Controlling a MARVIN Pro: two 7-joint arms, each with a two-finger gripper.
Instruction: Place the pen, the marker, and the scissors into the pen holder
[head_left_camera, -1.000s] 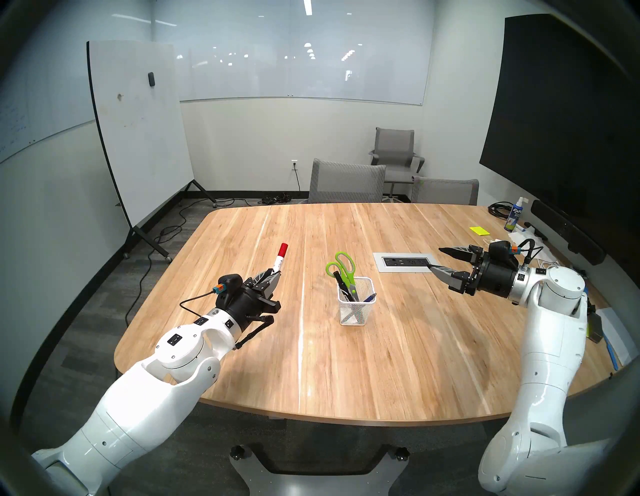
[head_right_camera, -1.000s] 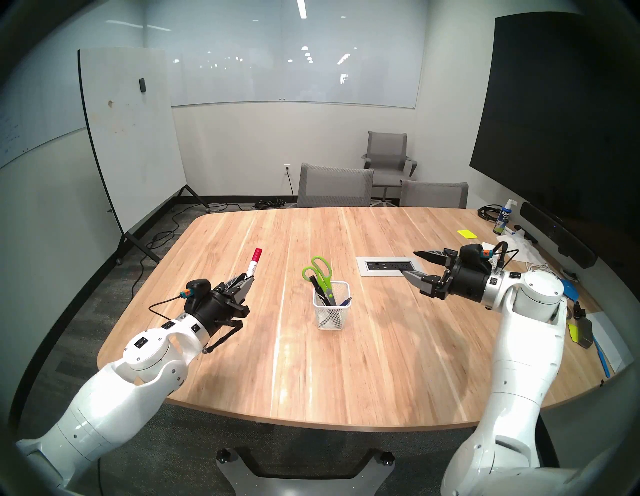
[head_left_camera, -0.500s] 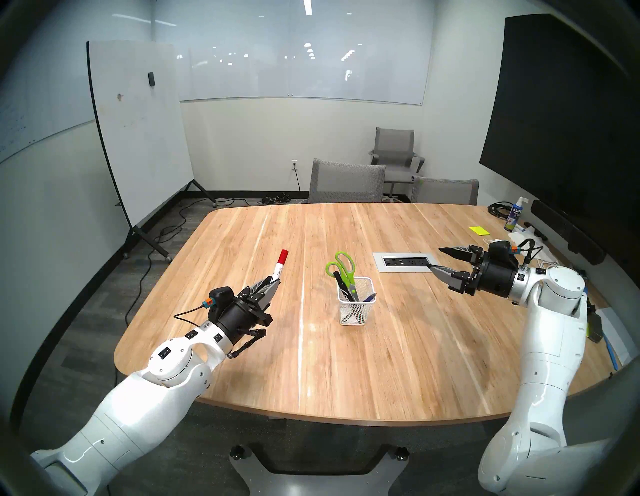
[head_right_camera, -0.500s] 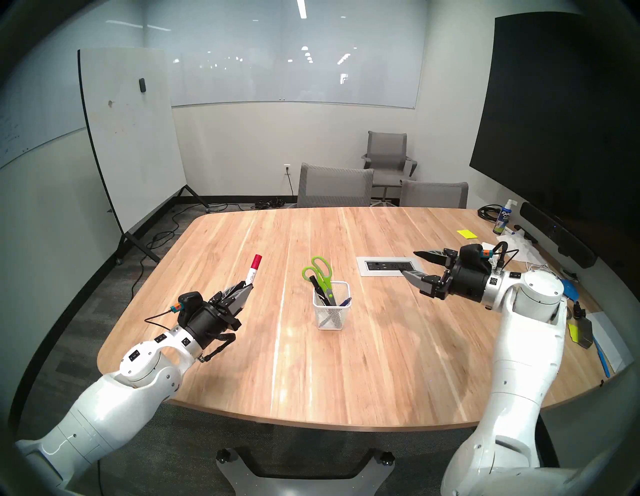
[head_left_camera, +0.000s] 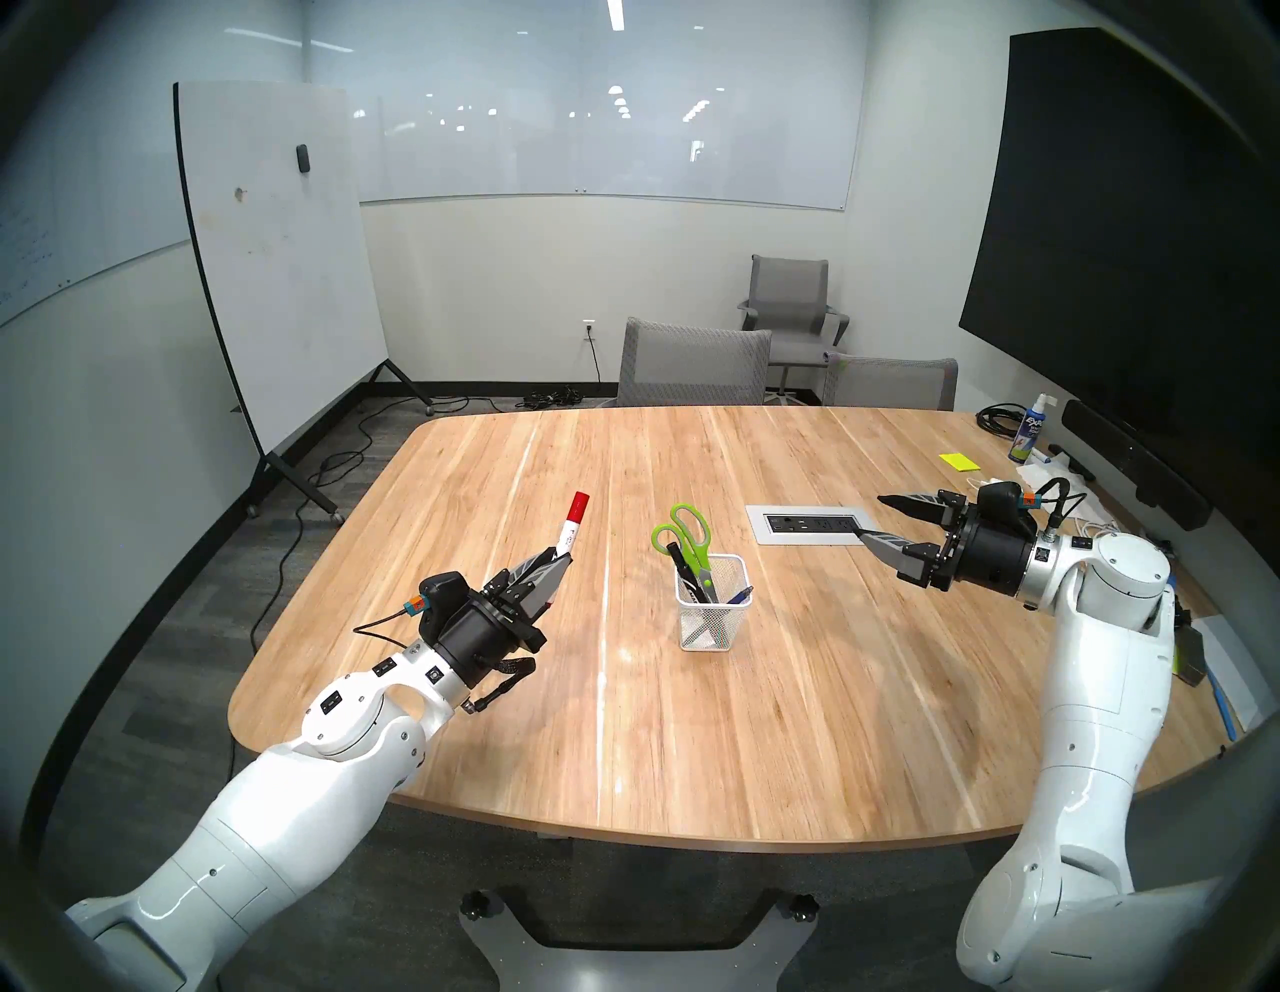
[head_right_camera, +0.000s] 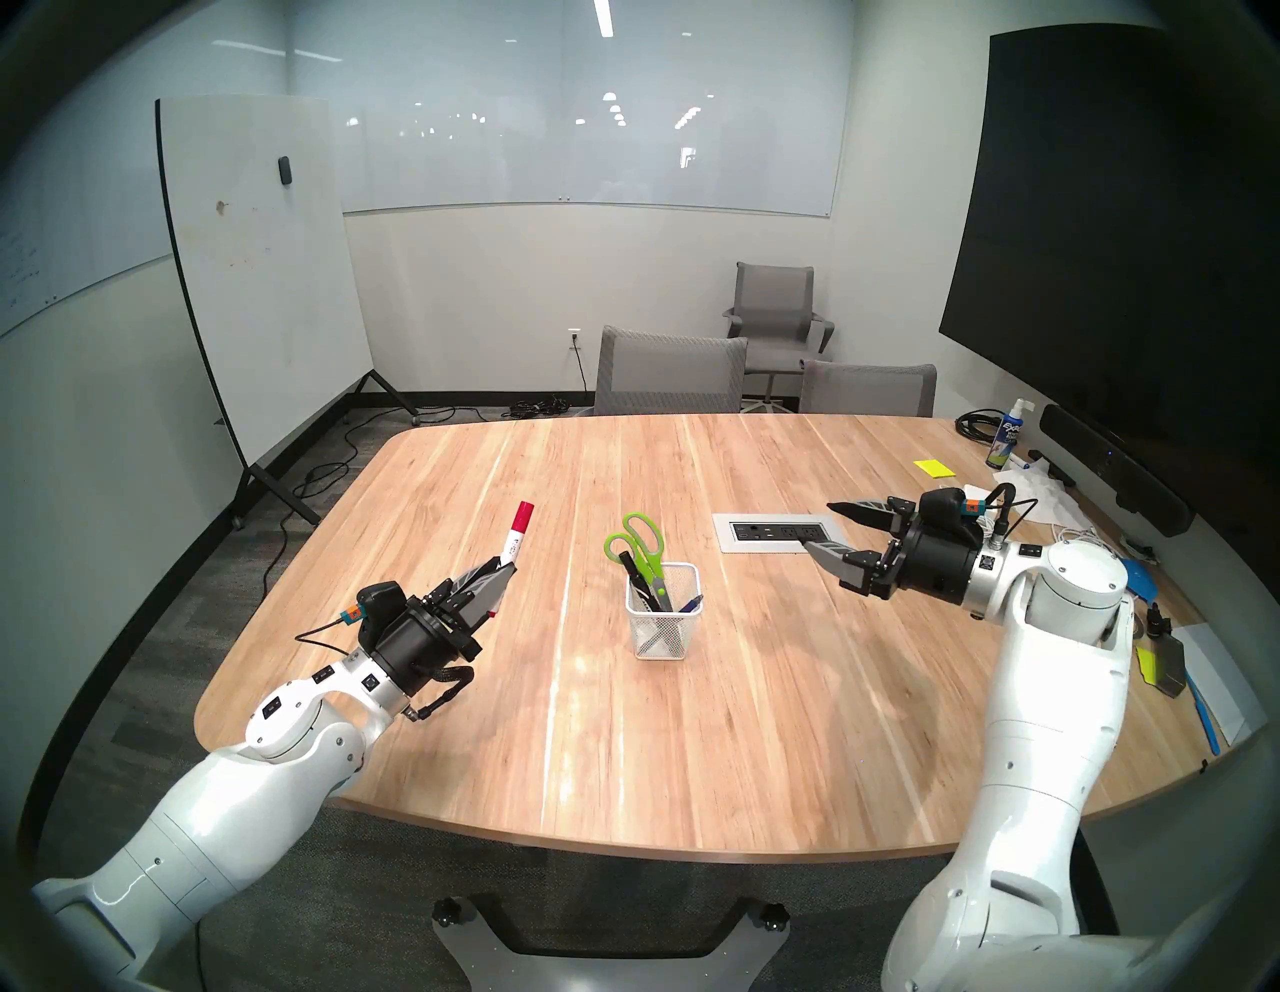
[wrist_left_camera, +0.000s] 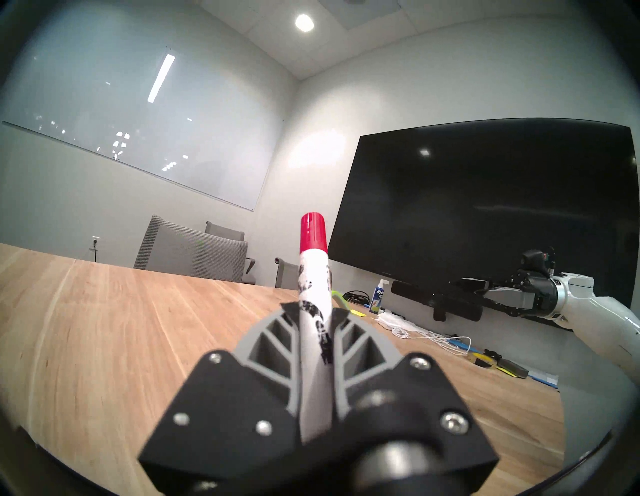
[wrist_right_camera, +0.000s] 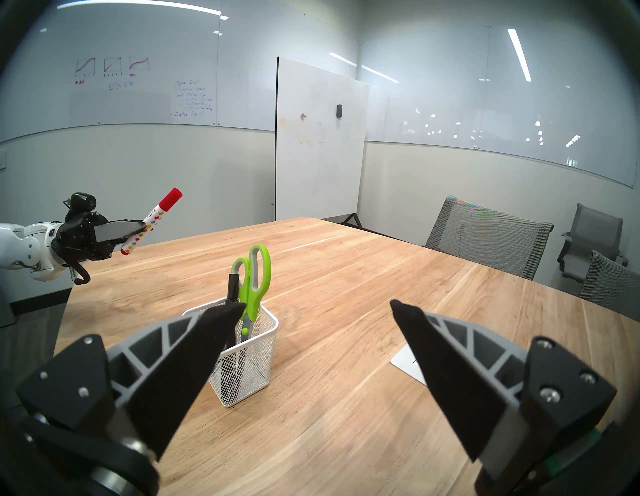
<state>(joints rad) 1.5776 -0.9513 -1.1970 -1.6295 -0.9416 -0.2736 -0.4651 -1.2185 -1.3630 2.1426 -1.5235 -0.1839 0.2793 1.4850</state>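
One white wire pen holder (head_left_camera: 713, 603) stands mid-frame on the smooth wooden desk (head_left_camera: 796, 727), holding one pair of green-handled scissors (head_left_camera: 689, 537), one black marker (head_left_camera: 686, 564) and one thin blue pen (head_left_camera: 740, 594). At left, the left gripper (head_left_camera: 554, 564) is clamped on one round white marker with a red cap (head_left_camera: 573, 521), up off the desk. At right, the right gripper (head_left_camera: 874, 519) is spread wide, holding nothing.

Bright, even ceiling light; soft glare streaks on the worktop (head_left_camera: 602, 665); light reflections on the glass wallboard (head_left_camera: 609, 138); heavy fisheye bending and dark rims; left gripper (wrist_left_camera: 313, 350) close-up blurred; shadows faint.
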